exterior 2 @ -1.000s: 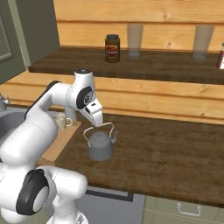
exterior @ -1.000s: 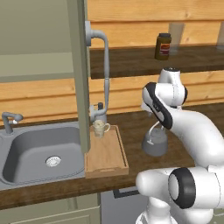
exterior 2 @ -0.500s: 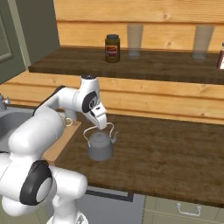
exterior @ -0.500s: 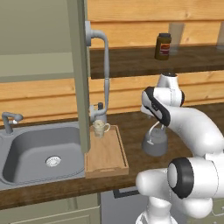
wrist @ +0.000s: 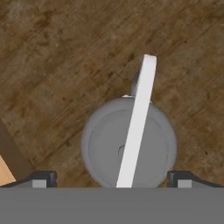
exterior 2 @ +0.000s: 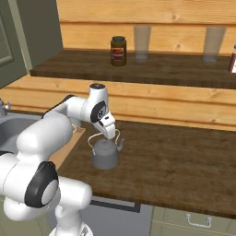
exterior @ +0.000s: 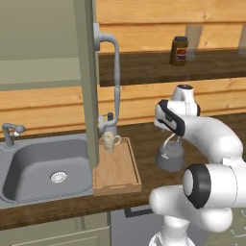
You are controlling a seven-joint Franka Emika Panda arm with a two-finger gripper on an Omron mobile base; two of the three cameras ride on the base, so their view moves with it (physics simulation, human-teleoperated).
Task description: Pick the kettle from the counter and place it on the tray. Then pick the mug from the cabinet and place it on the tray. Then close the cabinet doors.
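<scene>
Above the kettle (wrist: 129, 146) on the counter (exterior 2: 184, 156), the wide-open gripper (wrist: 111, 178) should be lowered squarely astride the arched handle (wrist: 136, 122) before being closed.

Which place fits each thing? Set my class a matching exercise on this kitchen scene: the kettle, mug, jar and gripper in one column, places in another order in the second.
Things:
1. kettle
2. mug
3. brown jar
4. gripper

Places:
A. on the upper wooden shelf
B. on the tray
C. open, right above the kettle's handle
D. on the dark counter, beside the tray

Pairs: 1-D, 2-B, 3-A, 4-C
</scene>
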